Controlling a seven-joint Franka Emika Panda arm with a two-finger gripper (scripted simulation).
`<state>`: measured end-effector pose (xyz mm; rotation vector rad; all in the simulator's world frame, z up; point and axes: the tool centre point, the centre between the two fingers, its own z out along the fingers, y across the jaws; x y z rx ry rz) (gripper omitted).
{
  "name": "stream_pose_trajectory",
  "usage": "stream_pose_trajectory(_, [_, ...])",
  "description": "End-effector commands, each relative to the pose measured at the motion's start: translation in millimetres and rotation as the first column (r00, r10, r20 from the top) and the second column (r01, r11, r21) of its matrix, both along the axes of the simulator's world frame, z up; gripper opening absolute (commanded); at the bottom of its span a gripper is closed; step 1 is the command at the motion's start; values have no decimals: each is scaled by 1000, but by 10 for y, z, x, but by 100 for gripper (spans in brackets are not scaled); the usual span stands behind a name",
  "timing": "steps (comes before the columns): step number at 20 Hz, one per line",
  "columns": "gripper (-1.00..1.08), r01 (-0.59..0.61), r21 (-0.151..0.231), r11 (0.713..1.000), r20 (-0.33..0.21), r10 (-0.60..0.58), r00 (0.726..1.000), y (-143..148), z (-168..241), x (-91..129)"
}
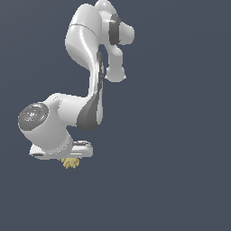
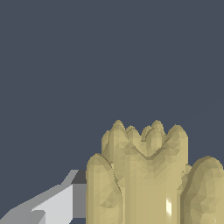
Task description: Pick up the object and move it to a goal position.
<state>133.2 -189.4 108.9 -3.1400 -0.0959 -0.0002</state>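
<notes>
The object [image 1: 71,163] is a small pale yellow lumpy piece with ragged ridges. It pokes out just beneath the white hand of my gripper [image 1: 68,157], low on the exterior view's left. In the wrist view the object [image 2: 144,179] fills much of the frame, very close to the camera. One grey-white finger [image 2: 61,202] presses against its side; the other finger is hidden behind it. The gripper is shut on the object.
The white arm [image 1: 92,76] folds up above the hand, with its large round joint [image 1: 34,116] beside it. Everything around is a plain dark blue-grey background with no other objects or edges showing.
</notes>
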Motion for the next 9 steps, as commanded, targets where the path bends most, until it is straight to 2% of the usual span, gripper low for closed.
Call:
stream_pose_trajectory(1, [-100, -1, 0, 1000, 0, 1, 1000, -42, 16, 28])
stream_pose_trajectory(9, [-100, -1, 0, 1000, 0, 1, 1000, -86, 29, 58])
